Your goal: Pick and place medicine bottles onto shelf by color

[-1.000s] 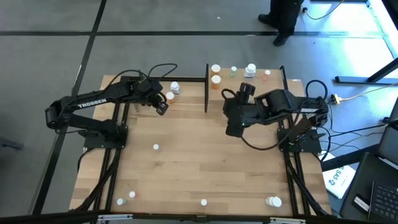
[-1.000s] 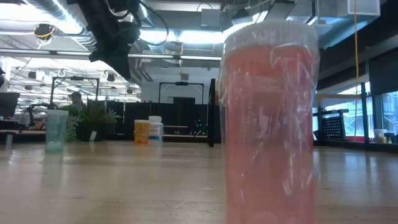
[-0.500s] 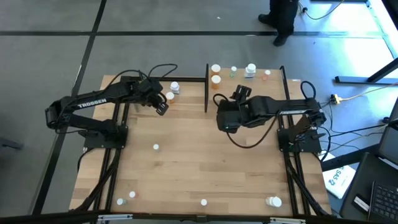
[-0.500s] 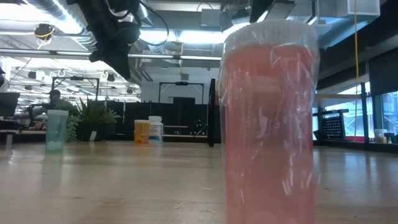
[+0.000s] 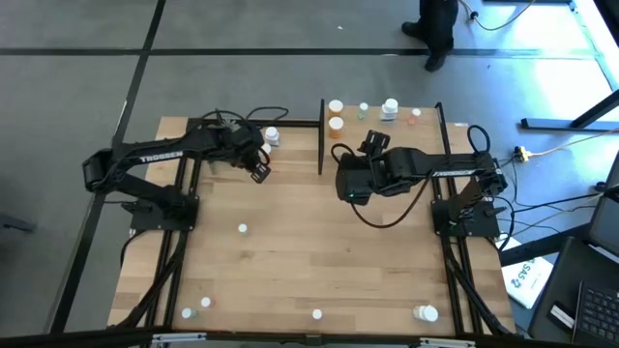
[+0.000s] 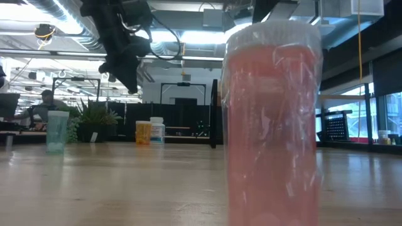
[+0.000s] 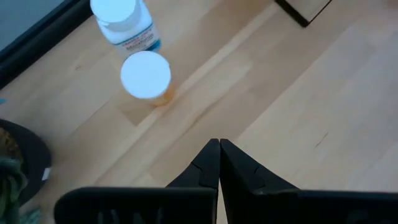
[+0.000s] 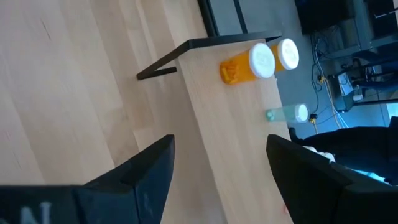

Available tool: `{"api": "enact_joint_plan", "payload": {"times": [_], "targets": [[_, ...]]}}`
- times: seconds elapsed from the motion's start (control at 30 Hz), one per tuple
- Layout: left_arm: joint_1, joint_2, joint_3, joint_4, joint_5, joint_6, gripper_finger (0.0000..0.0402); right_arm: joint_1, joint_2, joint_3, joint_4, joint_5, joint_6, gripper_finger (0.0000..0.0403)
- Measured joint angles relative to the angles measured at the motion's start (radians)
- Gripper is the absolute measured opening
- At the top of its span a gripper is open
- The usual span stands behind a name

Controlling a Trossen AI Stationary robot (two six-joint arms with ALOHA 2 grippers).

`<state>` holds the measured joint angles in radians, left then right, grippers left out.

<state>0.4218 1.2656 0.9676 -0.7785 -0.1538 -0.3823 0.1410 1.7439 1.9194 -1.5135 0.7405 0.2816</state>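
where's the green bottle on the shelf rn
In the high view the green bottle stands on the shelf at the table's far edge, between the orange bottles and the white bottle.

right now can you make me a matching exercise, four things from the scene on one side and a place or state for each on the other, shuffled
Things:
1. left gripper
2. right gripper
3. two orange bottles
4. pink bottle

Places or states:
A. standing on the shelf at its left end
B. open, empty, over the table beside the shelf's left end
C. shut, empty, near an orange bottle and a white bottle on the table
D. right up against the low camera

Pairs: 1-C, 2-B, 3-A, 4-D
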Motion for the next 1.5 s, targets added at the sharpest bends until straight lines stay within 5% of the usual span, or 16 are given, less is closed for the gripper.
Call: {"api": "enact_joint_plan", "payload": {"times": [1.07,1.23,1.5], "targets": [[0.001,0.004,0.000,0.029,0.003,-0.022,0.0006,0.000,0.000,0.001,0.234,-0.001,0.001,0.0255],[0.001,0.004,0.000,0.028,0.003,-0.030,0.0057,0.000,0.000,0.002,0.243,-0.001,0.000,0.0255],[0.001,0.004,0.000,0.028,0.010,-0.028,0.0201,0.000,0.000,0.002,0.243,-0.001,0.002,0.0255]]}}
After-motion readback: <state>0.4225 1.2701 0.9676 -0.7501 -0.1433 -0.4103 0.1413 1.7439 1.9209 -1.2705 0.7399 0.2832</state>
